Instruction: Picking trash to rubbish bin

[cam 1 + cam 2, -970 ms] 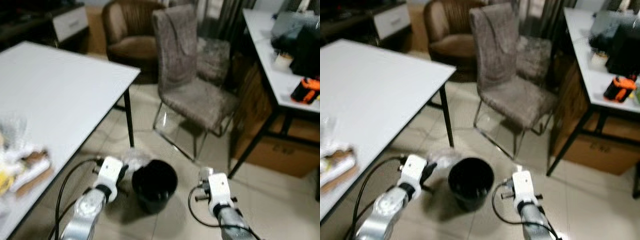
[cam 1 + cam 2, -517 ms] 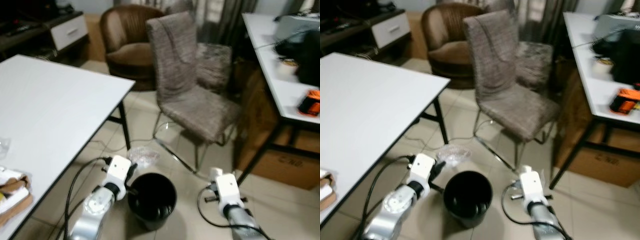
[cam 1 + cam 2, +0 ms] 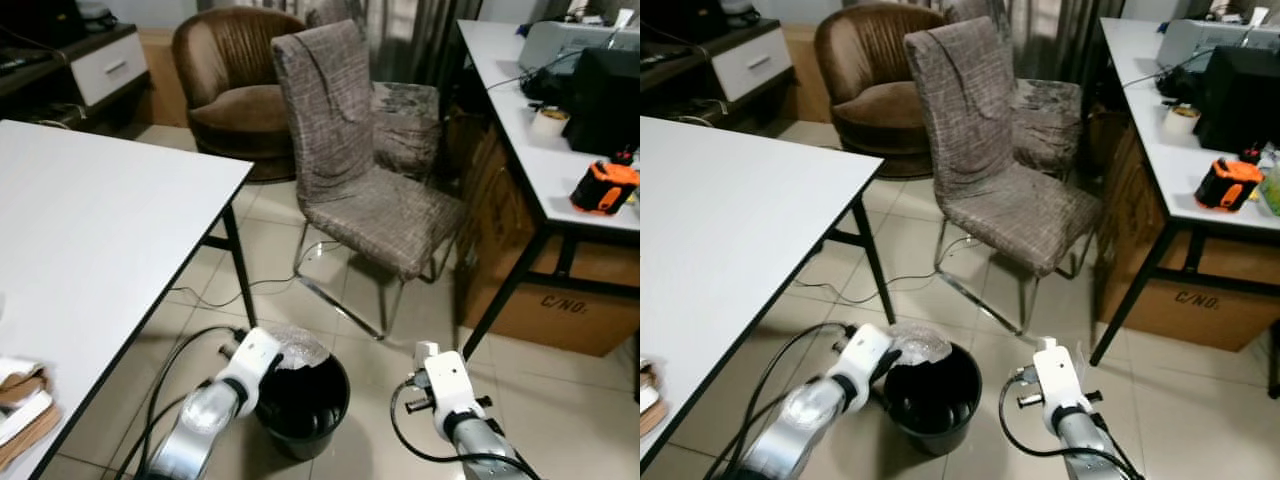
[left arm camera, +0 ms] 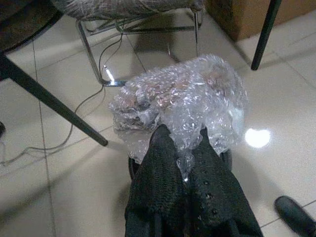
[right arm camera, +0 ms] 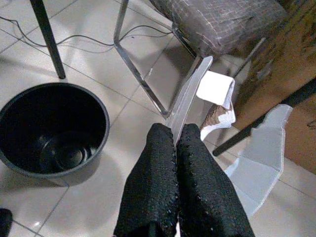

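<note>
Bubble wrap (image 4: 182, 98) pinched in left hand (image 4: 181, 148) above black bin (image 3: 300, 400).

The black letters "C/NO." are printed on the side of a brown cardboard box (image 3: 560, 305) on the floor under the right-hand table (image 3: 520, 110).

We cannot see most of the black bin (image 4: 132, 167) from the left wrist, because the bubble wrap (image 4: 182, 101) hides it. The flat grey piece (image 5: 187, 94) pinched in our right gripper (image 5: 176, 136) is too thin to name. By our left gripper (image 4: 180, 143), the white table (image 3: 90, 230) runs off the edge.
</note>
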You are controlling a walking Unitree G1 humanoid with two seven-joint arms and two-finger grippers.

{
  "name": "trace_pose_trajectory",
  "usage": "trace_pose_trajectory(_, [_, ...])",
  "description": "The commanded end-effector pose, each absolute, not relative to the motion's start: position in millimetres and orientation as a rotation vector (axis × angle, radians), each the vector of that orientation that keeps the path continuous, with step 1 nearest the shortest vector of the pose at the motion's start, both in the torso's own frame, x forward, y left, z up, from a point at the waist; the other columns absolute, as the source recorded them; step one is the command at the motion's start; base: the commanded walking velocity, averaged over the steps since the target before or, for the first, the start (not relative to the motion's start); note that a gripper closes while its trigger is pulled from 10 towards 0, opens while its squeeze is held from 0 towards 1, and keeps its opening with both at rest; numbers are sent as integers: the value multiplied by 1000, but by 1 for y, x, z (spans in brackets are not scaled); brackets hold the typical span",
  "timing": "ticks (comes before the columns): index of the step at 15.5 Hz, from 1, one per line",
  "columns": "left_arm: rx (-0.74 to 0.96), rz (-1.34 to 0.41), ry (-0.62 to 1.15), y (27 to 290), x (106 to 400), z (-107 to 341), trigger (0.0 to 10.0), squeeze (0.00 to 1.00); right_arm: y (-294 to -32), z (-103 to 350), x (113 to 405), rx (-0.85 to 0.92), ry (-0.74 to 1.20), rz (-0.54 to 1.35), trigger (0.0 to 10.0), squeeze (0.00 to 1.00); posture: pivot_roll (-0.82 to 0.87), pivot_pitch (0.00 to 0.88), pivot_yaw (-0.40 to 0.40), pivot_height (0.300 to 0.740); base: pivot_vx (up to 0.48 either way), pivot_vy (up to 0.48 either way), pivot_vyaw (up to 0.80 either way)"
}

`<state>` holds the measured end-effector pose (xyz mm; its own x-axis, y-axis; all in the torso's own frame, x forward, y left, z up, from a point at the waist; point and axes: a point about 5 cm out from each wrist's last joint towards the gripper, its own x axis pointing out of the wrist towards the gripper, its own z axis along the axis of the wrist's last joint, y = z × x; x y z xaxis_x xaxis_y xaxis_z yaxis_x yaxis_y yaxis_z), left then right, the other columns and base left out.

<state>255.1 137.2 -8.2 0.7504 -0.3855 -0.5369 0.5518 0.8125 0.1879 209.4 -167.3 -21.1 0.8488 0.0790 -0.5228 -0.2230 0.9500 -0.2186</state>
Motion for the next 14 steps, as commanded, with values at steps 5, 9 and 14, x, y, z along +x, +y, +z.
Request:
trace_pose_trajectory(5, [495, -471, 485, 121, 290, 0, 10000, 0, -168, 5, 193, -291, 504, 322, 10000, 0, -200, 40, 13, 740, 0, 0, 0])
trace_pose_trajectory(9, [531, -395, 515, 130, 304, 5, 10000, 0, -162, 23, 183, -273, 471, 422, 10000, 0, -204, 59, 17, 740, 0, 0, 0])
trace_pose_trajectory(14, [560, -375, 472, 131, 314, 13, 10000, 0, -164, 30, 183, -285, 479, 428, 10000, 0, -196, 79, 16, 740, 0, 0, 0])
